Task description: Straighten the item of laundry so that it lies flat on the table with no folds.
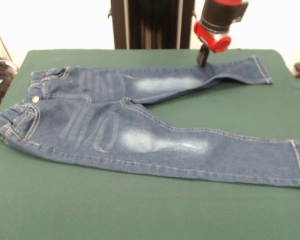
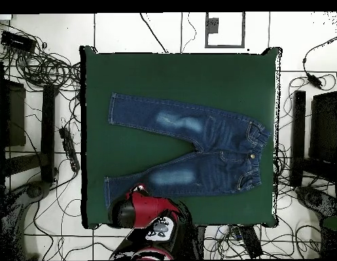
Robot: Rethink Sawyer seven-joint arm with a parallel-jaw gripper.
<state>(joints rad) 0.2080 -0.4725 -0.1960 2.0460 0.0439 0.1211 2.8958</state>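
Jeans (image 1: 140, 135) spread near flat mid-bench (image 1: 140, 210) in front view, waistband at 9 o'clock, both legs fanning toward 3 o'clock, cuffs apart. Faded patch on each thigh. Pincer (image 1: 202, 59) at 1 o'clock, tip down at far leg's upper edge near knee; contact unclear, fingers closed. Overhead view: red arm (image 2: 134, 207) at 6 o'clock.

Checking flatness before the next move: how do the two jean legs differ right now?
The far leg has the gripper at it near its cuff; the near leg lies free. The near leg runs straight along the table; the far leg angles away, splaying from it. The near leg looks flat, the far leg buckled near the gripper, each with a faded whitish patch.
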